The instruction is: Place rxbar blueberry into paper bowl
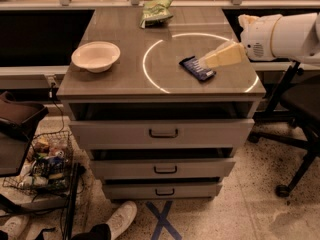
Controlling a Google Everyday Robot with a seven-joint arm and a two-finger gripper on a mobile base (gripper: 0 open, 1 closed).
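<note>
The rxbar blueberry (196, 68), a small flat bar in a dark navy wrapper, lies on the cabinet top inside a bright ring, right of the middle. The paper bowl (95, 56), round and cream-white, stands near the left front corner, upright. My gripper (206, 63), with pale yellowish fingers, reaches in from the right on a white arm (282, 36). Its tips are well above the bar's right end and overlap it in the camera view.
A green snack bag (155, 12) lies at the back of the cabinet top (120, 81). The cabinet has three drawers below. An office chair (300, 109) stands at the right. A wire basket (42, 164) of clutter and shoes sit on the floor at the left.
</note>
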